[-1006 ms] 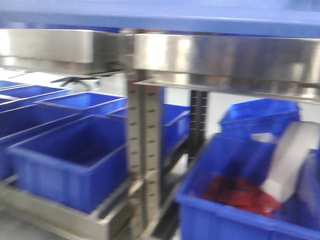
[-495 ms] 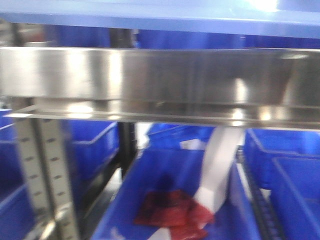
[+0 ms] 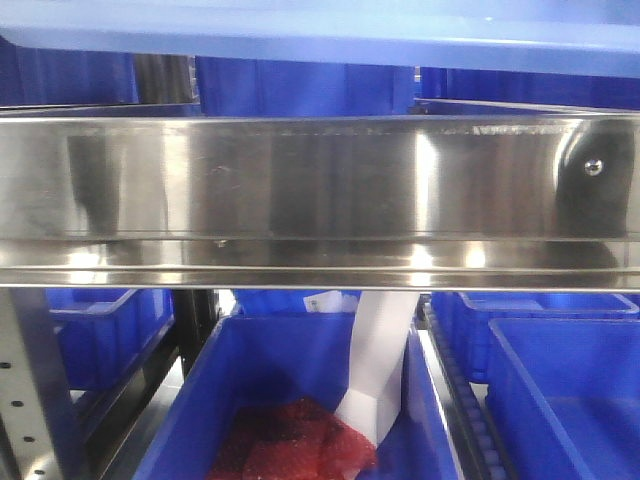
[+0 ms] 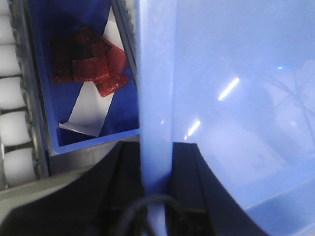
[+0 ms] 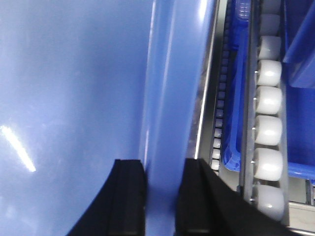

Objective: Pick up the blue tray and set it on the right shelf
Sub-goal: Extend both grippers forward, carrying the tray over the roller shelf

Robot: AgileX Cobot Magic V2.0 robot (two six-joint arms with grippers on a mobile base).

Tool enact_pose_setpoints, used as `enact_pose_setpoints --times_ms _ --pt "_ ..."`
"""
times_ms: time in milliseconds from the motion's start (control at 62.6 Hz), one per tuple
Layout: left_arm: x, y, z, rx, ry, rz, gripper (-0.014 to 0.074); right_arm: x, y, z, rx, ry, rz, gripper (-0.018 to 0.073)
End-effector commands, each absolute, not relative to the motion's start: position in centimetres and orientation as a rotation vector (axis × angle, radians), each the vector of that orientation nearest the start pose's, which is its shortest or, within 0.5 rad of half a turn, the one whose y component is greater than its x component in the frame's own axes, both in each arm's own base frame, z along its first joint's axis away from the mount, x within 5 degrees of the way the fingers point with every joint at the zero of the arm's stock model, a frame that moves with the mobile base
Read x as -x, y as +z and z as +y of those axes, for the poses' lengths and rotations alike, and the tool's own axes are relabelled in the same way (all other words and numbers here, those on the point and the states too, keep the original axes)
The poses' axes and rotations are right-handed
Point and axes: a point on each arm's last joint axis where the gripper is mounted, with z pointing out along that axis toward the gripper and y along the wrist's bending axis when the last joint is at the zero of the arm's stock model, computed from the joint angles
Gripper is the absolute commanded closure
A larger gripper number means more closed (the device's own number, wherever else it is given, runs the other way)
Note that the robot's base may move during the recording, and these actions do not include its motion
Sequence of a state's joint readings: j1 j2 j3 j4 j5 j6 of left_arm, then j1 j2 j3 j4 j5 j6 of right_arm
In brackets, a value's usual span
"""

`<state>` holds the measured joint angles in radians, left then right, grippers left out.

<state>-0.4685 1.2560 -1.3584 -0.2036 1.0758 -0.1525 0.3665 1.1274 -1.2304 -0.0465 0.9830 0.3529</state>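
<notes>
Both arms share the load. The left gripper [image 4: 154,164] is closed onto one side wall of the blue tray [image 4: 236,98], its dark jaws pinching the pale rim from either side. The right gripper [image 5: 162,172] is clamped the same way on the opposite wall.

From the front camera the tray shows only as a light-blue band across the top. It sits above the right shelf [image 3: 320,190], whose broad steel front fills the middle of the view, so the tray is carried higher than that front edge and is not set down.

On the level below sits a dark-blue bin [image 3: 300,390] holding a red bundle [image 3: 290,450] and a white strip [image 3: 385,350]. Roller tracks [image 5: 268,98] run alongside. How far the tray reaches over the shelf deck is hard to judge, since no view shows the deck itself.

The step in hand looks like the placing. Done well, both arms would advance at an equal pace so the tray cannot twist in the two pinch grips. It should be kept level and pass over the steel front before any descent. It would then go down gently until the base bears on the deck. Only then should both grippers open, together, and draw straight back.
</notes>
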Motion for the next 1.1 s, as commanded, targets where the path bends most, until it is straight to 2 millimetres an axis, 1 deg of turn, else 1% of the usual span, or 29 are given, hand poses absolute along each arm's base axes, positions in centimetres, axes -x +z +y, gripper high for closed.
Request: enact_pose_setpoints --times_ms 0,335,671,751,830,878,974,1086 --pt "-21.6 41.5 -12.7 -0.377 -0.519 2.407 0.0645 -20.5 41.7 6.9 0.055 0.252 2.265 0.0503" --pt "-24.5 38.2 -14.2 -0.381 -0.487 2.529 0.0645 -20.5 41.7 6.9 0.055 0.252 2.265 0.0503" --pt "-27.7 33.7 -15.8 -0.385 -0.442 2.68 0.0645 -20.5 41.7 6.9 0.055 0.252 2.265 0.0503" --pt "-28.6 32.9 -16.6 -0.35 -0.501 2.681 0.0645 -20.5 41.7 6.9 0.055 0.252 2.265 0.0503" --pt "-28.5 32.7 -16.8 -0.379 -0.506 2.753 0.0645 -20.5 41.7 6.9 0.055 0.252 2.265 0.0503" --pt "-28.2 33.0 -16.8 -0.396 -0.499 2.786 0.0645 -20.5 41.7 6.9 0.055 0.252 2.265 0.0503" --pt "-28.4 34.0 -16.8 -0.404 -0.505 2.753 0.0645 -20.5 41.7 6.9 0.055 0.252 2.265 0.0503" --pt "-28.7 35.8 -17.0 -0.446 -0.513 2.678 0.0645 -20.5 41.7 6.9 0.055 0.252 2.265 0.0503"
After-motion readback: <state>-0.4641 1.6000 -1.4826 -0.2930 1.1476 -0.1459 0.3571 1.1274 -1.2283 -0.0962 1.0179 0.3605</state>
